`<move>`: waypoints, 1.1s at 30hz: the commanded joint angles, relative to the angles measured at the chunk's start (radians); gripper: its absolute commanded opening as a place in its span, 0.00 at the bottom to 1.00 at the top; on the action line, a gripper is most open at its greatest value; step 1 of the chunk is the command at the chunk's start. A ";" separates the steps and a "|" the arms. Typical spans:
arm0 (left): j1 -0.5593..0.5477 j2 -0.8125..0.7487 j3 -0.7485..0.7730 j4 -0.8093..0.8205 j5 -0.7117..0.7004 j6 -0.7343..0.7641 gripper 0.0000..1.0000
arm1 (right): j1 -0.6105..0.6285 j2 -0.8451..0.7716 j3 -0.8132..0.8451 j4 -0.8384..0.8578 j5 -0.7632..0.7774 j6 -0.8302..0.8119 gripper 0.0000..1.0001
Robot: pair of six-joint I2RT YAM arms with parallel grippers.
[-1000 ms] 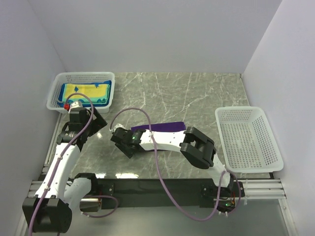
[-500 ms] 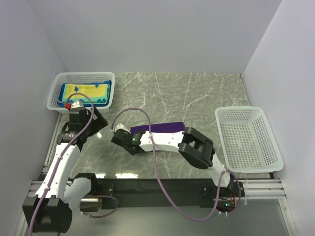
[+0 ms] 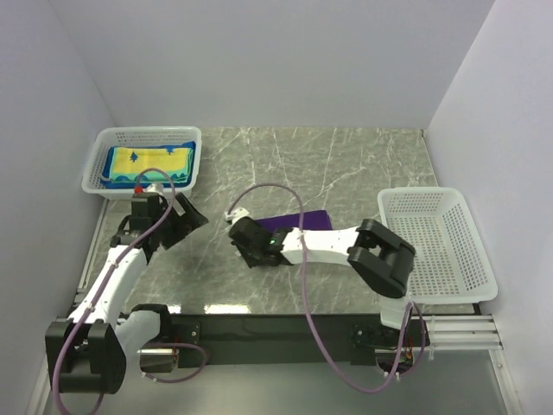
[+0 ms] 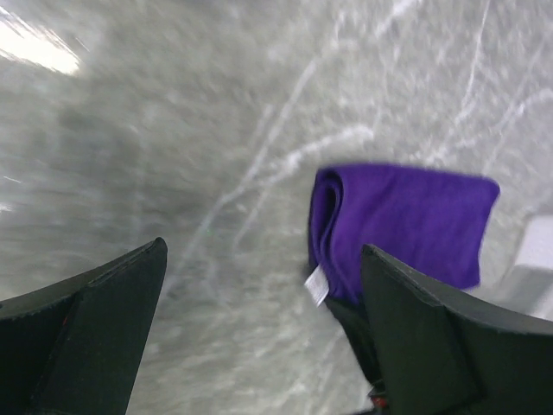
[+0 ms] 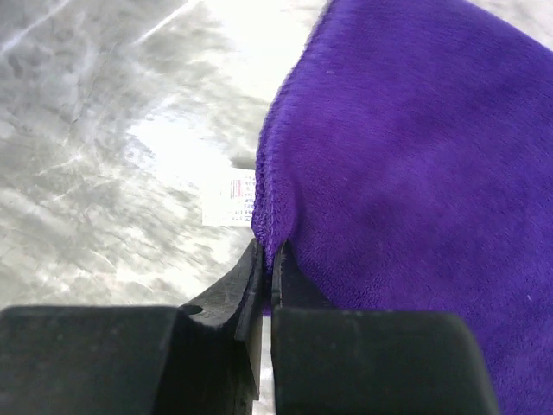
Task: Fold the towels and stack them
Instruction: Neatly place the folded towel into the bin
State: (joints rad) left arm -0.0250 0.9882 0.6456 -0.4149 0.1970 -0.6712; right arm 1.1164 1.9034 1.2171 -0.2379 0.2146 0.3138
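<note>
Grey marbled table (image 3: pixel 363 164) between white walls carries the work. At its middle the purple towel (image 3: pixel 304 220) lies folded, with its rolled-over edge on the left side. The right gripper (image 5: pixel 270 258) is clamped on that edge, the jaws pinched together on the cloth just beside the white label (image 5: pixel 226 197). The left gripper (image 4: pixel 263 251) is held wide apart above bare table, with nothing between its fingers, near the left basket (image 3: pixel 97 169), in which a yellow towel (image 3: pixel 151 157) with a blue border is seen. The right basket (image 3: pixel 393 201) stands at the right edge. The step in hand is judged to be moving the folded towel, for stacking or a further fold. All layers should be kept inside the pinch, and the towel should be lifted slowly and kept level, so that the fold is not shaken open; if only the top layer is caught, the bundle may unroll when raised
</note>
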 commanded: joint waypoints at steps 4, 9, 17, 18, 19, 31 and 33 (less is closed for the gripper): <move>-0.108 0.053 -0.064 0.188 0.133 -0.146 0.99 | -0.041 -0.139 -0.122 0.224 -0.078 0.062 0.00; -0.243 0.159 -0.063 0.263 0.084 -0.263 0.99 | -0.047 -0.150 -0.146 0.236 -0.098 0.071 0.00; -0.332 0.337 -0.090 0.435 0.076 -0.384 0.99 | -0.052 -0.175 -0.177 0.284 -0.103 0.076 0.00; -0.340 0.371 -0.090 0.444 0.073 -0.392 0.99 | -0.053 -0.178 -0.180 0.288 -0.103 0.077 0.00; -0.349 0.385 -0.092 0.453 0.068 -0.399 1.00 | -0.053 -0.188 -0.191 0.302 -0.107 0.085 0.00; -0.412 0.506 -0.190 0.611 0.001 -0.539 0.87 | -0.073 -0.260 -0.271 0.394 -0.123 0.119 0.00; -0.418 0.520 -0.199 0.634 -0.002 -0.547 0.85 | -0.075 -0.260 -0.272 0.399 -0.124 0.119 0.00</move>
State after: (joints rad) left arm -0.4278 1.4563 0.4965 0.2386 0.2634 -1.2026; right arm 1.0489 1.6829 0.9543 0.0921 0.0929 0.4149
